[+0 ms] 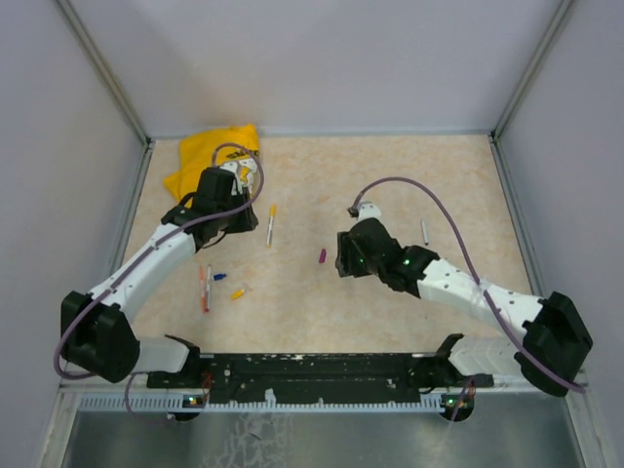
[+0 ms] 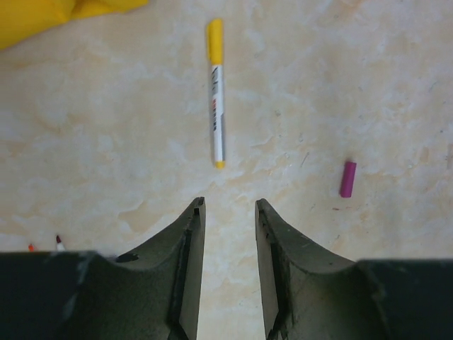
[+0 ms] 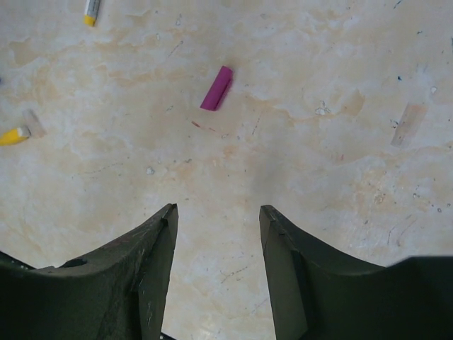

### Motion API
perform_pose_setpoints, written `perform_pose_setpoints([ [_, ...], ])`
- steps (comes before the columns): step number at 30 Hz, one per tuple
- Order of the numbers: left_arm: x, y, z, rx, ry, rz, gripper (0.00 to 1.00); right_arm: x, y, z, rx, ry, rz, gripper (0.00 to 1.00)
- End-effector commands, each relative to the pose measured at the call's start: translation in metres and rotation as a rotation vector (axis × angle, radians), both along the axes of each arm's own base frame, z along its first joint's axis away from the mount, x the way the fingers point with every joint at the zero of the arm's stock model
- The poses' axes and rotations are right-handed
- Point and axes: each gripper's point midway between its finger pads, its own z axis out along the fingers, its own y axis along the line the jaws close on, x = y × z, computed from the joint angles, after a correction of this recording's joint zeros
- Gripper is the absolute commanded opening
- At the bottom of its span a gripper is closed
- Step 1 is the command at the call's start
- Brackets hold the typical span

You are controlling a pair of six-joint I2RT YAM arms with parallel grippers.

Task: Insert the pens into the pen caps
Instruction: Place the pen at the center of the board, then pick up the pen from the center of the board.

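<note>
The left tool (image 2: 230, 203) stands part open, empty; the yellow-capped pen (image 2: 216, 92) lies on the worktop (image 2: 106, 142) straight ahead of it, light, stiff and slick, probably best pinched mid-barrel. The right tool (image 3: 218, 208), part open and empty, has the purple pen cap (image 3: 216, 88) ahead, tiny and likely to roll. No container shows.

Ahead of your left gripper (image 2: 230, 205), a capped pen (image 2: 216, 92) lies lengthwise on the table (image 2: 106, 142), its near tip just past the jaws' gap. A loose cap (image 2: 347, 178) lies to their right, a cloth (image 2: 42, 18) far ahead-left. That cap lies straight ahead of your right gripper (image 3: 218, 209).
</note>
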Motion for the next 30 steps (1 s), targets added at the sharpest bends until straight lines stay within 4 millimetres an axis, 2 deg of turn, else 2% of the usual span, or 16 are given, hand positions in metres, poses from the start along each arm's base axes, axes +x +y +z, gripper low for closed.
perform_pose_setpoints([
  [1, -0.024, 0.023, -0.021, 0.031, 0.078, 0.094, 0.40, 0.028, 0.026, 0.034, 0.090, -0.059, -0.068, 0.51],
  [4, -0.032, 0.027, -0.029, 0.033, 0.091, 0.099, 0.42, 0.035, 0.020, 0.025, 0.015, -0.039, -0.111, 0.51],
  [9, -0.035, 0.034, -0.034, 0.065, 0.089, 0.097, 0.44, 0.046, -0.018, 0.013, -0.124, 0.003, -0.217, 0.51],
  [12, -0.032, 0.040, -0.033, 0.087, 0.074, 0.107, 0.46, 0.050, -0.039, 0.010, -0.131, 0.040, -0.275, 0.51],
  [15, -0.029, 0.043, -0.036, 0.087, 0.080, 0.112, 0.47, 0.054, -0.052, 0.010, -0.111, 0.057, -0.305, 0.51],
  [20, -0.030, 0.053, -0.051, 0.109, 0.147, 0.126, 0.46, 0.061, -0.056, 0.006, -0.098, 0.051, -0.286, 0.51],
  [25, -0.038, 0.080, -0.061, 0.129, 0.216, 0.218, 0.46, 0.065, -0.051, 0.000, -0.103, 0.052, -0.242, 0.51],
  [30, -0.048, 0.106, -0.073, 0.123, 0.264, 0.334, 0.46, 0.059, -0.041, -0.010, -0.058, 0.063, -0.193, 0.51],
])
